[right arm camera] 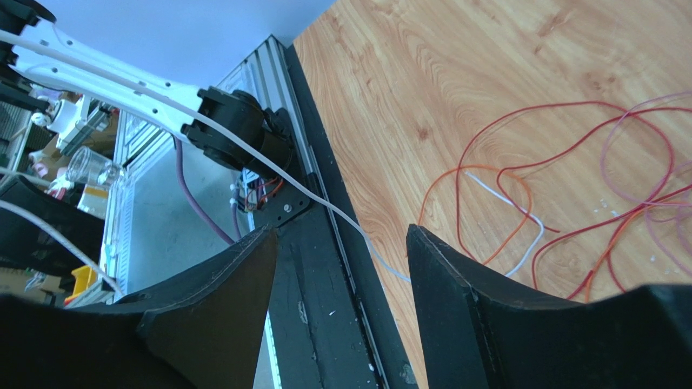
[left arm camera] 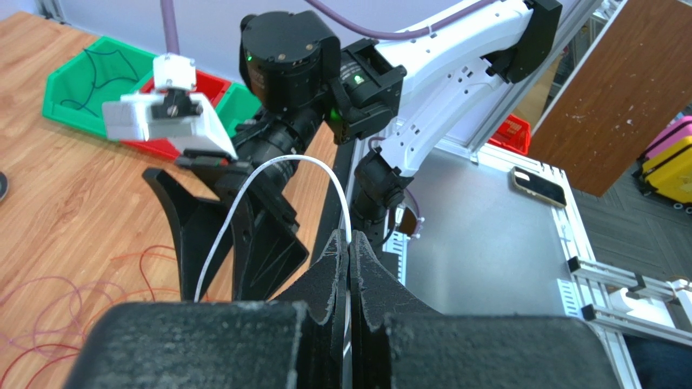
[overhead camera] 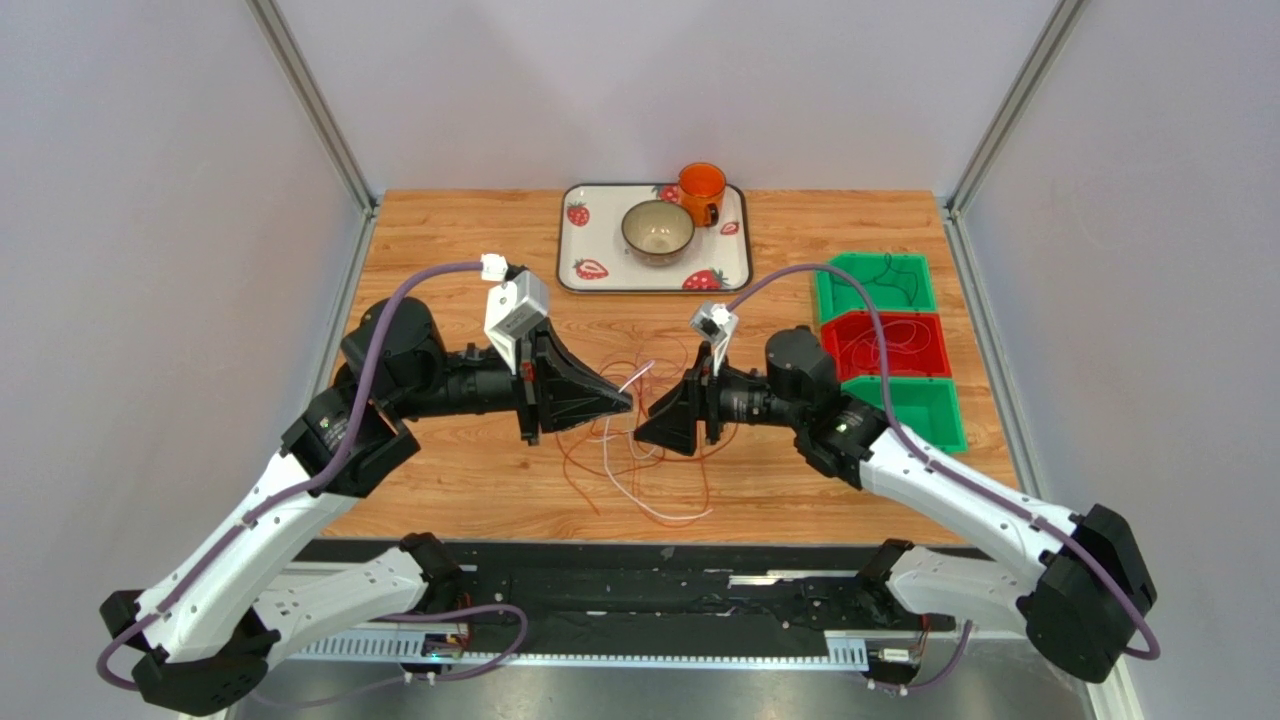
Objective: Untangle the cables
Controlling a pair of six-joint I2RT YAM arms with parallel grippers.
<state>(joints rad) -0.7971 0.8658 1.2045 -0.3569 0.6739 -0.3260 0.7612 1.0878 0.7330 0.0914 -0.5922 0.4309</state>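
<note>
A loose tangle of thin red, orange and white cables [overhead camera: 624,458] lies on the wooden table between the two arms. My left gripper [overhead camera: 621,398] hangs high above it, shut on a white cable. In the left wrist view that white cable [left arm camera: 276,164] arches up out of the closed left gripper [left arm camera: 350,237] and drops toward the table. My right gripper [overhead camera: 646,425] faces the left one from close by. In the right wrist view the right gripper [right arm camera: 341,233] is open, and the white cable [right arm camera: 244,151] crosses beyond the gap without touching the fingers. Red and orange loops [right arm camera: 568,138] lie to its right.
A strawberry-print tray [overhead camera: 573,258] at the back holds a bowl [overhead camera: 658,230] and an orange cup [overhead camera: 700,188]. Green [overhead camera: 879,279] and red [overhead camera: 897,347] bins with cables in them line the right edge. The black rail [right arm camera: 325,267] borders the table's near edge.
</note>
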